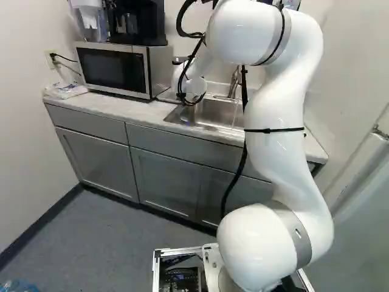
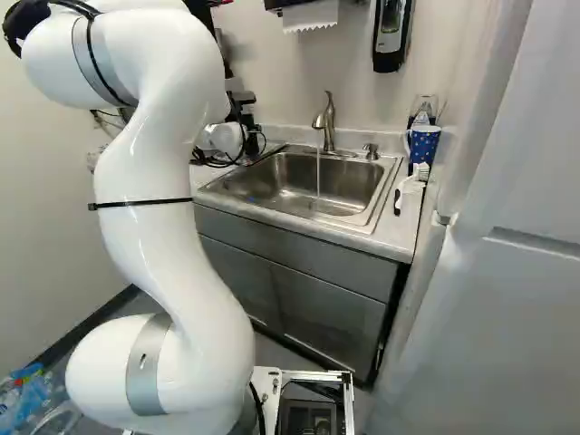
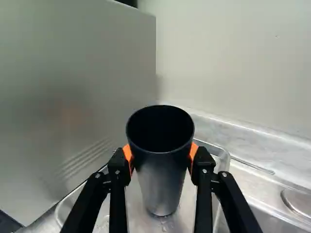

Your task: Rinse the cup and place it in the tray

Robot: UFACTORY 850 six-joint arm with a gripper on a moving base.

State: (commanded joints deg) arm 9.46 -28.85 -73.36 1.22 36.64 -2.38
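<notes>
Wrist view: The gripper (image 3: 162, 158) is clasping the dark cup (image 3: 163, 187) between its orange pads (image 3: 193, 154), holding it upright over the tray (image 3: 137, 208); whether the base is touching cannot be told. Beside the tray, the microwave (image 1: 112, 68) is standing and the faucet (image 2: 328, 127) is running into the sink (image 2: 272, 181).

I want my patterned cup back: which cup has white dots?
The blue cup, at the right base view's right; the black cup in the hand is plain.
</notes>
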